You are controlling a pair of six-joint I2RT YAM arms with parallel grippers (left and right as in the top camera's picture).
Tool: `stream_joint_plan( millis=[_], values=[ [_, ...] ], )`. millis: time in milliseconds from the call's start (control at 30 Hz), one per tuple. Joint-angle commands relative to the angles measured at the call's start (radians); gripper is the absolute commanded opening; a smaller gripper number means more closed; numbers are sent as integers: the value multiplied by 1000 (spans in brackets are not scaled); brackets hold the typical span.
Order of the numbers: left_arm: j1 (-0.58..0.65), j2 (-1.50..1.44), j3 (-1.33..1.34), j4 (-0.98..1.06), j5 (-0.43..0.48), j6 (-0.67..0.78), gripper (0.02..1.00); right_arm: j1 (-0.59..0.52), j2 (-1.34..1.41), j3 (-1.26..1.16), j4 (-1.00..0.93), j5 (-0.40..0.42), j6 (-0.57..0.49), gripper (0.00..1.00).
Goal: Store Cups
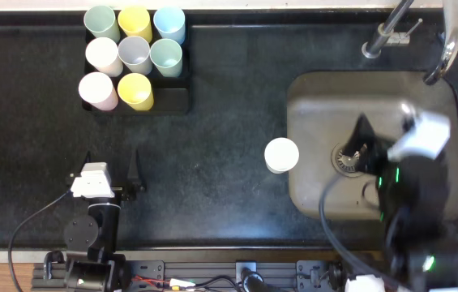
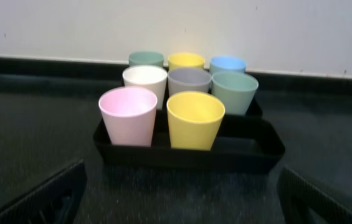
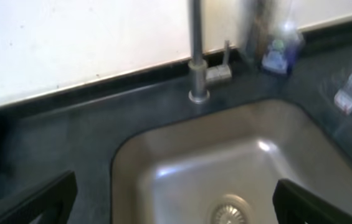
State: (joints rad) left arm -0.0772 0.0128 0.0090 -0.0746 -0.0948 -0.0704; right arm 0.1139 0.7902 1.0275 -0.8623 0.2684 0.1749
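A black tray (image 1: 172, 99) at the back left of the counter holds several pastel cups, with a pink cup (image 1: 97, 89) and a yellow cup (image 1: 135, 91) in its front row. One white cup (image 1: 281, 154) stands alone and upright on the dark counter, just left of the sink. My left gripper (image 1: 113, 166) is open and holds nothing, on the near side of the tray. In the left wrist view it (image 2: 182, 171) faces the tray (image 2: 250, 149) straight on. My right gripper (image 1: 365, 150) hangs open and holds nothing over the sink basin (image 3: 182, 168).
The steel sink (image 1: 310, 89) takes up the right side, with a drain (image 1: 348, 158) in its floor and a faucet (image 1: 387, 32) behind it. A bottle (image 3: 278, 46) stands by the faucet. Open dark counter lies between the tray and the lone white cup.
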Motion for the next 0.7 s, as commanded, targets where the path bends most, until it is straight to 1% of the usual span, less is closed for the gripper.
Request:
stream_joint_plan(
  millis=[33,133,200,267,400,433,500,533,567,700],
  values=[
    [-2,-10,-1,-1,-12,22,998,95,355,354,-285,-2,-264,998],
    [-2,-10,-1,-1,-12,22,998,161,561,546,-478,-2,-357,998],
    [-2,-10,-1,-1,-12,22,998,196,659,612,-554,-2,-364,996],
    [-2,-10,-1,-1,-12,22,998,217,729,626,-593,-18,-363,996],
    [-2,-10,-1,-1,-12,22,998,220,813,617,-589,-122,-367,996],
    [-2,-10,-1,-1,-12,22,1000,220,833,617,-592,-177,-401,998],
    [-2,-10,-1,-1,-12,22,998,215,863,617,-598,-288,-505,996],
    [-2,-10,-1,-1,-12,22,1000,211,876,617,-599,-320,-523,998],
    [-2,-10,-1,-1,-12,22,1000,207,886,617,-600,-332,-530,996],
    [-2,-10,-1,-1,-12,22,1000,192,904,592,-598,-332,-581,996]
  ],
)
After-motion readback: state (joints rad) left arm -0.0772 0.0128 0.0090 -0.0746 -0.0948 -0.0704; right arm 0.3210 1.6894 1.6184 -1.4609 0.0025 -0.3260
